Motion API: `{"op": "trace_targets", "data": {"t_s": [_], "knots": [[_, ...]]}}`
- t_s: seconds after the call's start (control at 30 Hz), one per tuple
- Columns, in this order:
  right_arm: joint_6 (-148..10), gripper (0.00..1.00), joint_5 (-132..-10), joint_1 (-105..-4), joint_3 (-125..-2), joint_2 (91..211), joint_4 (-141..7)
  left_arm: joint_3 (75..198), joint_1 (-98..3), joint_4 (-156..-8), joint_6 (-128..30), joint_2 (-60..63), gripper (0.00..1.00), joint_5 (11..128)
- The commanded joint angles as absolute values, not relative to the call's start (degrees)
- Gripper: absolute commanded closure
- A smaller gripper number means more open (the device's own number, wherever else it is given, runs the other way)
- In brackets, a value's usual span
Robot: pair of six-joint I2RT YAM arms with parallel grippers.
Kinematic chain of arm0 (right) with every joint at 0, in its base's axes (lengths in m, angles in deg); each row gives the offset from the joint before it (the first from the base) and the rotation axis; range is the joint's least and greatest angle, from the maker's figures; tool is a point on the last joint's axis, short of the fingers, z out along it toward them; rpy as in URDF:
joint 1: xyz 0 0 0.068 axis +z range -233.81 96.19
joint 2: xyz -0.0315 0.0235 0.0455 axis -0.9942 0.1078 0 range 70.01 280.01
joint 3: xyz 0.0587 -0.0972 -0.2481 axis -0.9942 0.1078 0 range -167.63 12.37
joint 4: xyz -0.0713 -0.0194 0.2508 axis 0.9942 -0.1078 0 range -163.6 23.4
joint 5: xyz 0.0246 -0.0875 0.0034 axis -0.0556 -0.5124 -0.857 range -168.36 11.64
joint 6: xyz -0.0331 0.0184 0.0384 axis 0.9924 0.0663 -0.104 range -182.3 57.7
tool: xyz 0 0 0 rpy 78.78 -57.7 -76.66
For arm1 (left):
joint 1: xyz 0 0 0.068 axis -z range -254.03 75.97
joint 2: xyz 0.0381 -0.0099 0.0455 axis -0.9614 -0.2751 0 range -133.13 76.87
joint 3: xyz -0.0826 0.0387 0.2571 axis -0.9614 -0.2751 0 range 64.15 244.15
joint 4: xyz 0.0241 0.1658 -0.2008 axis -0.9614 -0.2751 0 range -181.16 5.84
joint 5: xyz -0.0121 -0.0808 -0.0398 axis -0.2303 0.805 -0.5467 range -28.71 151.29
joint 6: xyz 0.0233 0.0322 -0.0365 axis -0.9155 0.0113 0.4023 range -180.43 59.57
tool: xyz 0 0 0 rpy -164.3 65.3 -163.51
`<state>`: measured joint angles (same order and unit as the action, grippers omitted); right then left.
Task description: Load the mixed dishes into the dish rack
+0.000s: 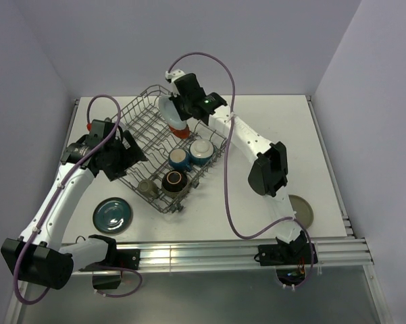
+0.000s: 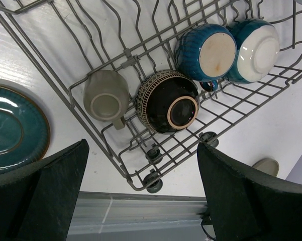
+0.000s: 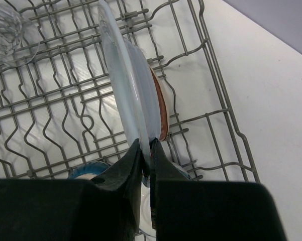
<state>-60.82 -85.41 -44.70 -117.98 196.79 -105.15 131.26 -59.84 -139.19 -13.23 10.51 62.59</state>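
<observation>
The grey wire dish rack (image 1: 143, 115) stands at mid table. My right gripper (image 1: 178, 108) is shut on the rim of a pale blue-white plate (image 3: 125, 85), held on edge among the tines beside a red-orange plate (image 3: 161, 108). Two blue cups (image 2: 206, 50) (image 2: 254, 49), a dark bowl (image 2: 168, 103) and a beige cup (image 2: 106, 95) sit upturned in the rack's near end. A clear glass (image 3: 5, 27) lies in the rack. A teal plate (image 1: 113, 214) lies on the table at the left. My left gripper (image 2: 143, 201) is open and empty over the rack's near corner.
A beige plate (image 1: 301, 210) lies on the table at the right, by the right arm's base. An aluminium rail (image 1: 209, 253) runs along the table's near edge. Walls close the table at the left, back and right.
</observation>
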Motion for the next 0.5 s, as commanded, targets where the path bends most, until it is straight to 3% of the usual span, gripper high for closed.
{"op": "trace_targets", "data": {"t_s": [0.0,0.47], "knots": [[-60.0,1.00,-87.0,-43.4,-122.4,197.4,-99.9,132.1,-59.6,-140.1,-14.7,13.0,0.05,62.3],[-59.0,1.00,-91.9,-39.7,-118.7,201.2,-98.9,130.4,-59.7,-140.7,-14.5,14.7,0.04,61.9]]}}
